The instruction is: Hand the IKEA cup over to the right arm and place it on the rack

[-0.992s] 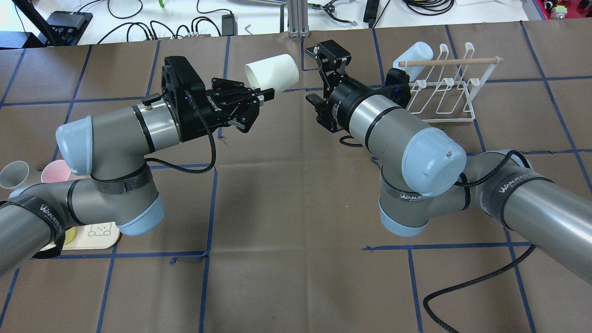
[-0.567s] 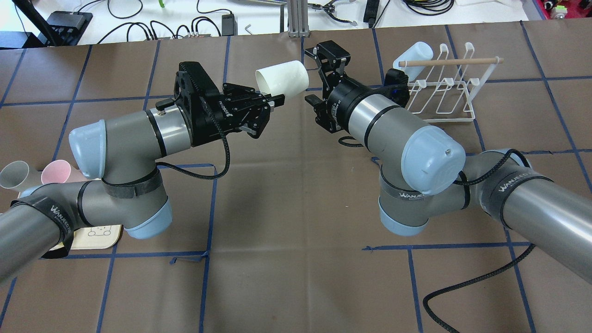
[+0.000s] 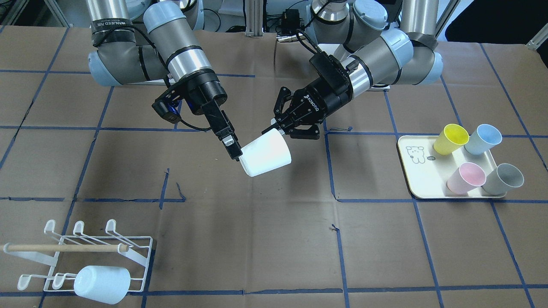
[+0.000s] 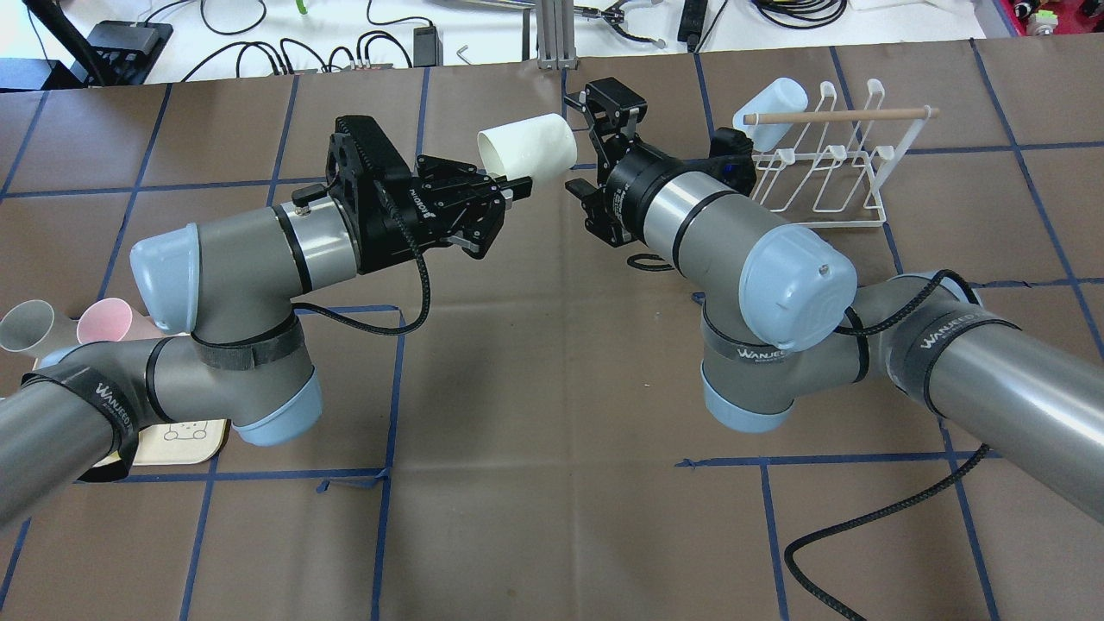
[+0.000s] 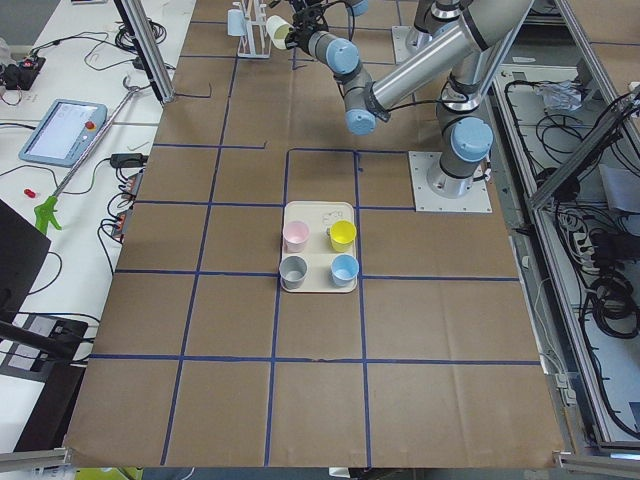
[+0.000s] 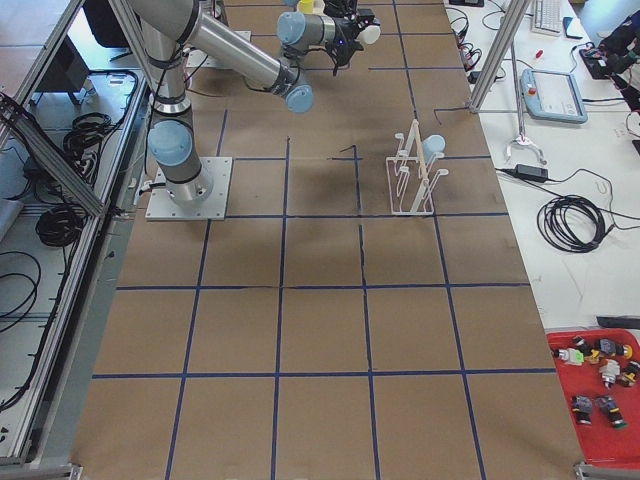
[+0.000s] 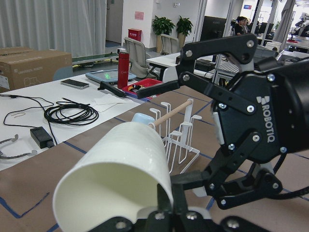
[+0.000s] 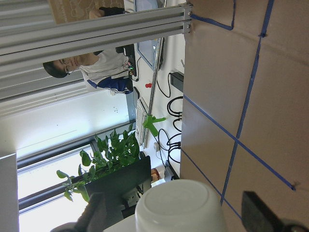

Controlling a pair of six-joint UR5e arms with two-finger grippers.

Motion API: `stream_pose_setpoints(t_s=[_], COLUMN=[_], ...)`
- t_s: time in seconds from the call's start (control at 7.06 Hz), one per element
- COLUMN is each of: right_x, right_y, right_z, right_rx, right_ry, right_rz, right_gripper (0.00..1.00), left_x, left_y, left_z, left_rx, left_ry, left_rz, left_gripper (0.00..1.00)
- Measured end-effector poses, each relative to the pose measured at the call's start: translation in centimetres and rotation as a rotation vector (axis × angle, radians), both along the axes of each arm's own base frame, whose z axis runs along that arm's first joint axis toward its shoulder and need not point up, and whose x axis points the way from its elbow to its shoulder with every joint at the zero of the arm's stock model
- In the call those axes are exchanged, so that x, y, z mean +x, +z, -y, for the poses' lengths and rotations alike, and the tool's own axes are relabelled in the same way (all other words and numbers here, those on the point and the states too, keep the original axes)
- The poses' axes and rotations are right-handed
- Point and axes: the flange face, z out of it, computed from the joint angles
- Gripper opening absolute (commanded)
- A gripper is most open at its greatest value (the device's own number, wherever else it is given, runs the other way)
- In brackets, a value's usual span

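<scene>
Tray (image 4: 159, 448) mostly hidden beneath left arm (image 4: 224, 267), grey cup (image 4: 21, 328) and pink cup (image 4: 103, 319) partly behind it, white cup (image 8: 178, 208) cut off at bottom edge of right wrist view, right gripper fingers (image 8: 260, 215) blurred and cropped there.

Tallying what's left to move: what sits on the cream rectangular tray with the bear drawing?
Four upright cups: a yellow cup, a light-blue cup, a pink cup, a grey cup. Overhead, the left arm covers most of the cream tray.

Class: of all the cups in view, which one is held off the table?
The white cup, gripped by the left claw; the others sit on the tray or rack.
</scene>
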Motion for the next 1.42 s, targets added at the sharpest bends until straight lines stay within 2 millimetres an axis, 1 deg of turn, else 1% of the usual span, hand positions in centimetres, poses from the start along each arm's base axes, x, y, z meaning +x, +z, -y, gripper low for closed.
stream_pose_setpoints(t_s=[0.14,0.43,0.71,1.13,1.28,1.42], right_x=[0.4,1.4,2.3,2.5,2.5,2.5], right_y=[0.1,-0.2,-0.1,-0.1,-0.1,-0.2], right_z=[0.4,0.5,0.7,0.7,0.7,0.7], right_rx=[0.006,0.018,0.021,0.027,0.027,0.027], right_ry=[0.005,0.023,0.038,0.044,0.045,0.046], right_rz=[-0.001,-0.003,-0.003,-0.008,-0.009,-0.009], right_gripper=[0.99,0.99,0.97,0.84,0.76,0.71], left_x=[0.0,0.0,0.0,-0.1,-0.1,-0.1], left_y=[0.0,0.0,0.1,0.1,0.1,0.1], left_z=[0.0,0.0,0.0,0.0,0.0,0.0], left_rx=[0.0,-0.001,-0.001,-0.002,-0.002,-0.002], left_ry=[0.0,0.0,0.0,-0.001,-0.001,-0.001], left_rz=[0.0,0.0,0.0,0.0,0.0,0.001], left_gripper=[0.06,0.07,0.07,0.08,0.09,0.1])
